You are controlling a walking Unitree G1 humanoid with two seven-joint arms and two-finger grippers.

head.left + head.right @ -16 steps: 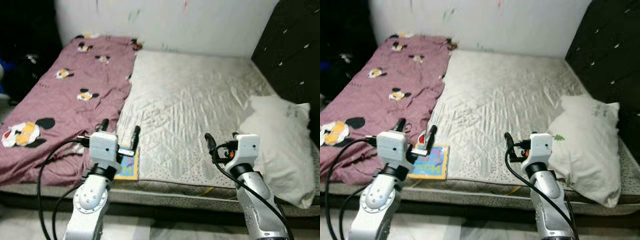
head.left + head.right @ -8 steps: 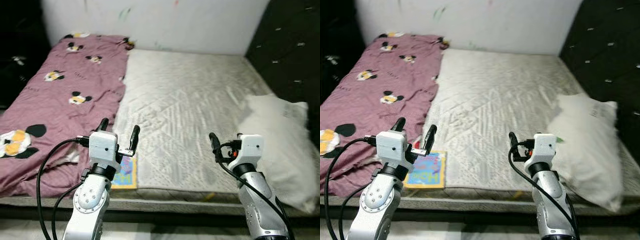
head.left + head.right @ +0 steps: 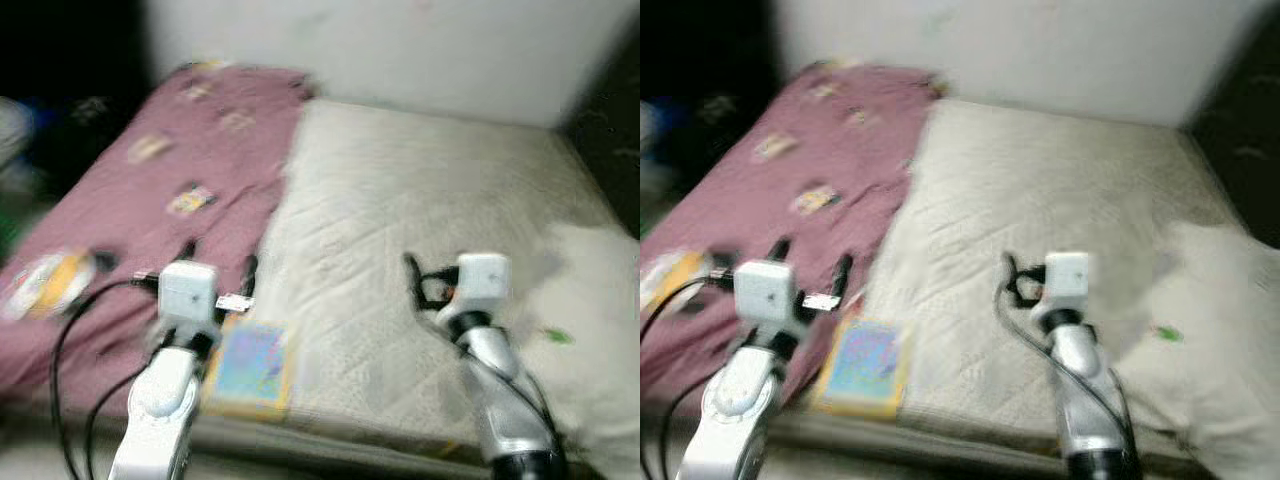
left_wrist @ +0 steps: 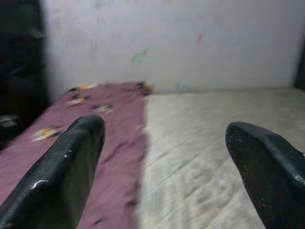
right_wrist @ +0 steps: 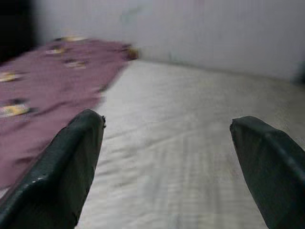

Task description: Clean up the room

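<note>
My left hand (image 3: 216, 270) hovered over bed (image 3: 420, 200) edge, fingers apart, empty. Colourful book (image 3: 248, 365) lay flat on mattress near edge, just below it, beside maroon blanket (image 3: 150, 190). My right hand (image 3: 428, 282) apart too, near pillow (image 3: 600, 330).

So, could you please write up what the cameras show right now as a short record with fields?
setting: bed against a white wall, head views blurred
bedding: purple cartoon-print blanket on the bed's left side; white pillow at the right edge
loose item: colourful book on the near edge of the mattress, beside the blanket
left gripper: open, empty, raised above the blanket's edge near the book
right gripper: open, empty, held over the bare mattress
contact: neither gripper touches anything
</note>
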